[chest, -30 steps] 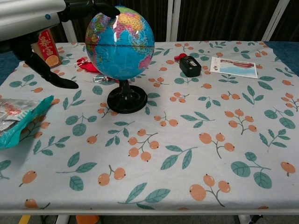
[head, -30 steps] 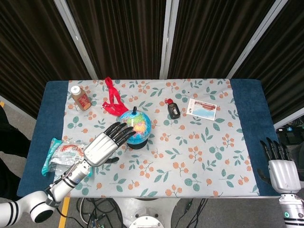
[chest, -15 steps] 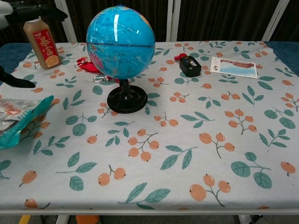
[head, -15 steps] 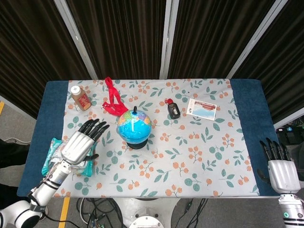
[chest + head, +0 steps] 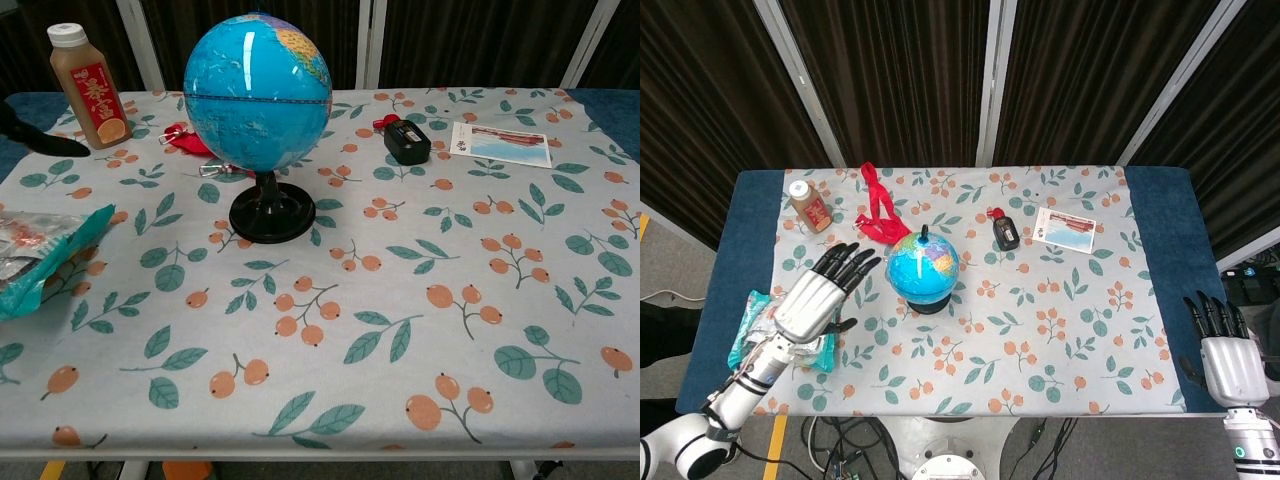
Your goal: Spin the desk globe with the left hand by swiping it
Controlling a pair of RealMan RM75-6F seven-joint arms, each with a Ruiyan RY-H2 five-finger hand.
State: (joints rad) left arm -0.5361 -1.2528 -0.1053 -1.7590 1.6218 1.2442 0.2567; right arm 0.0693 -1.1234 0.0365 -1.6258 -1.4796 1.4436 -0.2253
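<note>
The blue desk globe [image 5: 922, 268] stands on its black round base [image 5: 271, 213] in the middle-left of the floral cloth; in the chest view the globe [image 5: 258, 92] fills the upper left. My left hand [image 5: 820, 297] hovers a short way left of the globe with its fingers spread and nothing in it, not touching the globe. Only a dark fingertip [image 5: 40, 143] of it shows at the left edge of the chest view. My right hand [image 5: 1222, 350] hangs past the table's front right corner, fingers apart and holding nothing.
A juice bottle [image 5: 87, 87] stands at the back left. A red lanyard [image 5: 876, 212] lies behind the globe. A teal snack packet [image 5: 765, 328] lies under my left forearm. A black device [image 5: 407, 140] and a postcard [image 5: 500, 144] lie at the back right.
My left hand left the globe and swung out to the left, then came back a little toward it. The globe's map pattern has shifted, showing it turned. The right hand stayed put.
</note>
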